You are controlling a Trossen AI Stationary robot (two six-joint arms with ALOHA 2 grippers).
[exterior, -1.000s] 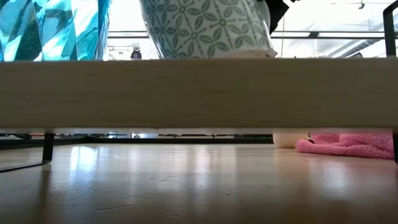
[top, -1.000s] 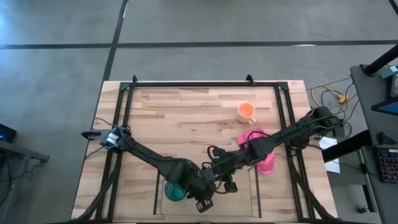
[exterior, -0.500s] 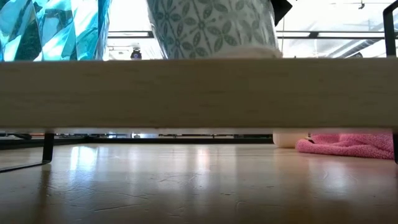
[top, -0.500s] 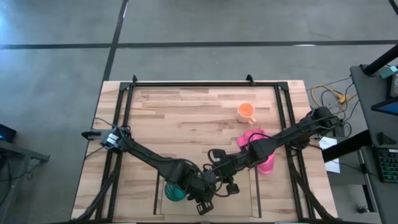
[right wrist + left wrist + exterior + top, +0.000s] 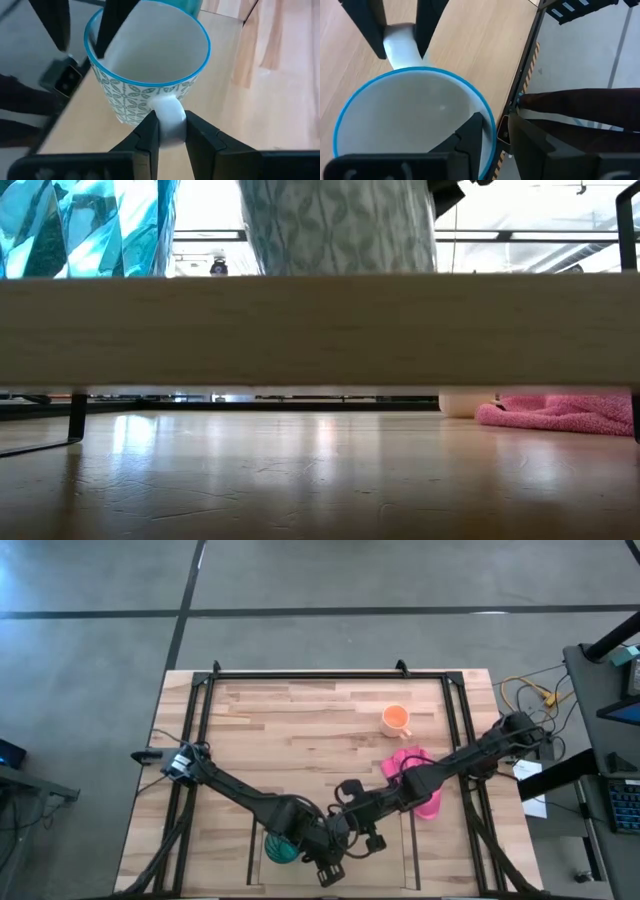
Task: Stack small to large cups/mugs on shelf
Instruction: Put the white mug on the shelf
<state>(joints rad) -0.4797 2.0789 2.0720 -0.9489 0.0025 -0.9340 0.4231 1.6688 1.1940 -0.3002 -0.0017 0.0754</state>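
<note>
The white mug, blue-rimmed with a green leaf pattern, stands upright over the light wood shelf board at the table's near edge. It also shows in the low view. My right gripper is shut on its handle. My left gripper is open, with one finger inside the mug and one outside its wall. The teal tumbler stands on the shelf to the mug's left. The orange mug stands on the table at the far right. My right gripper pinches the mug's white handle between its two fingers, which lie across the loop. The fingers come slanting down from the table's right side. The mug is upright, its mouth up. Whether its base rests on the shelf board I cannot tell.
A pink cloth lies on the table under my right arm and shows in the low view. Black frame rails run around the table. Two thin dark panels bound the shelf bay.
In the low view the white mug has tipped from a slant to upright above the shelf board. My right gripper has turned a little with it. My left gripper has opened and moved slightly.
</note>
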